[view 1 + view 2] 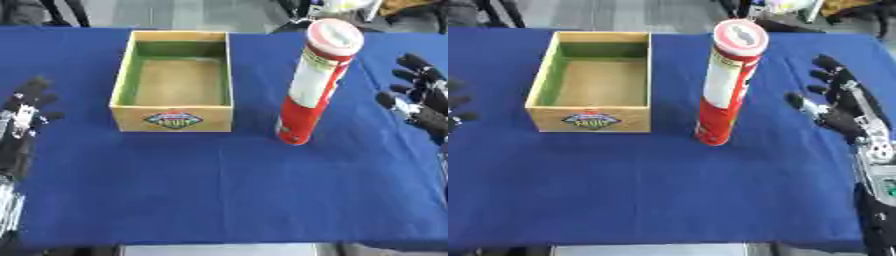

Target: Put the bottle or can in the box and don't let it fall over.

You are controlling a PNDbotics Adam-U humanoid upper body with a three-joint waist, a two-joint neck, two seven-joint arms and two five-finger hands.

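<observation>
A tall red and white can [313, 82] with a white lid stands upright on the blue tablecloth, just right of an open wooden box [178, 81]. The box has a green inner wall, a bare tan floor and a coloured label on its front. My right hand [842, 102] is open at the right edge, fingers straight and pointing forward, a short gap away from the can. My left hand [24, 112] rests open at the left edge, well left of the box. Neither hand touches anything.
The blue tablecloth [219, 190] covers the whole table down to its front edge. Chair legs and dark items show beyond the far edge of the table.
</observation>
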